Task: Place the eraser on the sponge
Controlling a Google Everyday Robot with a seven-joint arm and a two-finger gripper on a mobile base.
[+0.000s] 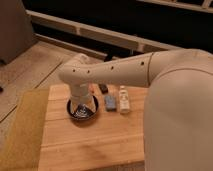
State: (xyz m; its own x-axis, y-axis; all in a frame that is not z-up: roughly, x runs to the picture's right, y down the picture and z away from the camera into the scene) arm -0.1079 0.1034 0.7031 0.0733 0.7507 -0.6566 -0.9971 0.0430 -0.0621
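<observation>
Wooden worktop [90, 145], seen from above: the robot's pale arm [115, 72] reached in from the right, its wrist turned down over a black bowl [92, 114] at the left of the group of things. The tool [82, 107] hung well above the bowl with its two fingers spread, and nothing could be seen between them.

The eraser [103, 88], a small black block, lay flat on the wood to the right of the bowl, at the far side of the group. The sponge [110, 103], a blue-grey pad, lay just in front of it, close by but with no part of the eraser on top. A small clear bottle [123, 99] stood just beside the sponge on its right.

Judged by how the things lay, the goal was unmet: eraser and sponge sat side by side on the worktop, and the tool was nearer the bowl than either. Reaching the eraser, gripping it, lifting it and setting it on the pad all appeared left to do.
</observation>
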